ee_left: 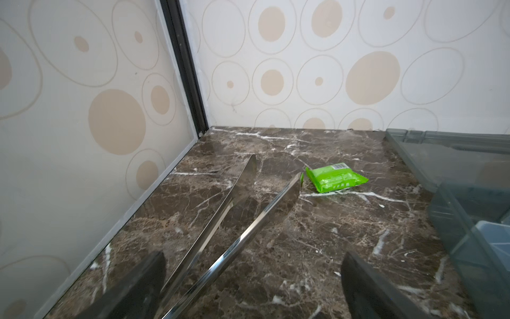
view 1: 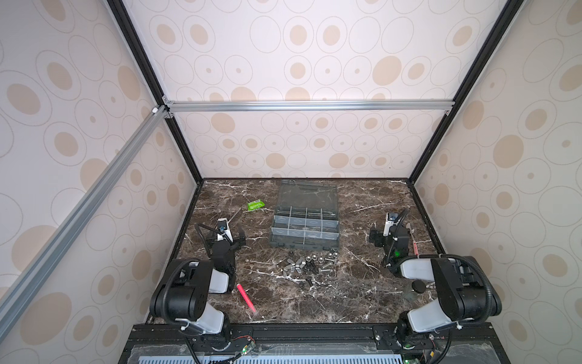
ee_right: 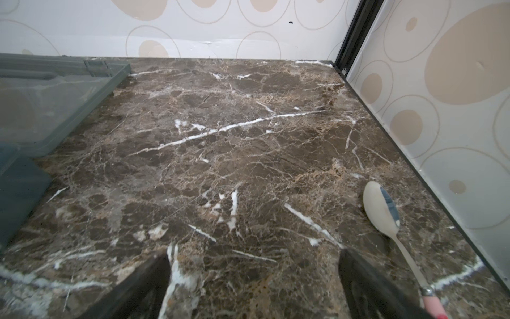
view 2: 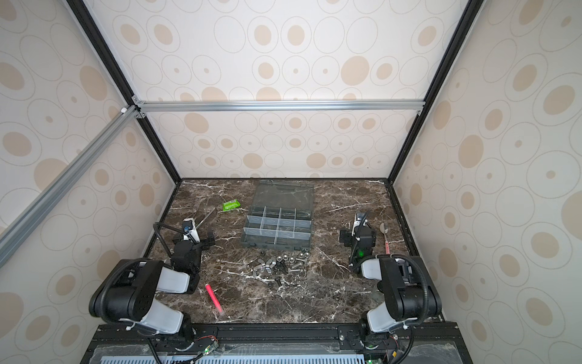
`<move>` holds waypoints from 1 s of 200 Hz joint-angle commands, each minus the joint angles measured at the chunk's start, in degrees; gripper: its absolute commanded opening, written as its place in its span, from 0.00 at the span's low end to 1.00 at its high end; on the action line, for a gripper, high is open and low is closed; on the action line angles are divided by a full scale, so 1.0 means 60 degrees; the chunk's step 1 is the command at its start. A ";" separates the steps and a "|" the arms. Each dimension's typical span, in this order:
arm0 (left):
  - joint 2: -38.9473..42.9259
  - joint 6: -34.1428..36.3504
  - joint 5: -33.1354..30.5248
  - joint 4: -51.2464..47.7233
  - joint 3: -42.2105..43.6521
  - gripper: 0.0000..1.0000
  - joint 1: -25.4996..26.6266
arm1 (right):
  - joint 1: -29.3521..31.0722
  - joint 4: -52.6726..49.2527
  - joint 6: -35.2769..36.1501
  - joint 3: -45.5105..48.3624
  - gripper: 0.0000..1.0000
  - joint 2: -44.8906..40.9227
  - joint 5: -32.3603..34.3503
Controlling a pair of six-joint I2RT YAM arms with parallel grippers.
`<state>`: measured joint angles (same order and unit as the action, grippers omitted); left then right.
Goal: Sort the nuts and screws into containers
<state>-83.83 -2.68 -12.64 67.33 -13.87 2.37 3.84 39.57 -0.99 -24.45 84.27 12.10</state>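
Lying before the containers (lid open), screws, nuts, left hand, right hand both wide

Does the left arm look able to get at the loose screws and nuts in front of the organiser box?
Likely yes. The left claw is open and gripping nothing, and the screws and nuts lie on bare table to its right with nothing between.

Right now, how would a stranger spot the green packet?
Find the grey organiser box mid-table. Left of its open clear lid, toward the back wall, lies the green packet. The tweezers beside it are thin bare metal; it alone is flat and bright green.
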 commanded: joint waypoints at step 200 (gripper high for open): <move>0.5690 -0.3245 0.2721 -1.2486 -0.2408 0.79 0.3396 | 0.6576 -1.1765 -0.5518 -0.2503 0.98 -0.5353 0.0141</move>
<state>-50.22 -19.31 5.43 -4.45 -29.08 20.47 39.33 -29.02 -24.34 -42.63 52.49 8.29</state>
